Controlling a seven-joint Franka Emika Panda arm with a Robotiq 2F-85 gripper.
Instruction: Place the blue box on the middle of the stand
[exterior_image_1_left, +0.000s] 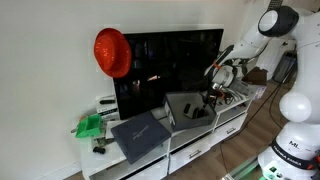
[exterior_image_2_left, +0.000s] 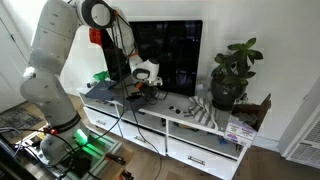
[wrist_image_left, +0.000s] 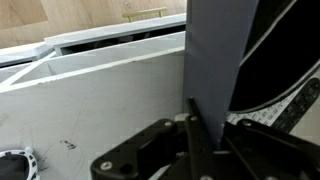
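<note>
The blue box (exterior_image_1_left: 186, 110) is square and shallow with dark edges and a paler inside. It rests tilted on top of the white stand (exterior_image_1_left: 205, 142), in front of the TV's right half. My gripper (exterior_image_1_left: 212, 98) is at the box's right edge. In the wrist view the greyish-blue box wall (wrist_image_left: 215, 60) stands upright between my fingers (wrist_image_left: 200, 135), which are shut on it. The white stand top (wrist_image_left: 90, 95) lies behind it. In an exterior view the gripper (exterior_image_2_left: 140, 86) hangs low over the stand (exterior_image_2_left: 195, 128), right of the TV's middle.
The black TV (exterior_image_1_left: 170, 60) stands right behind the box, with a red round thing (exterior_image_1_left: 112, 52) at its corner. A flat slate-blue panel (exterior_image_1_left: 140, 136) and a green thing (exterior_image_1_left: 90, 125) lie on the stand's other end. A potted plant (exterior_image_2_left: 228, 75) stands on the stand.
</note>
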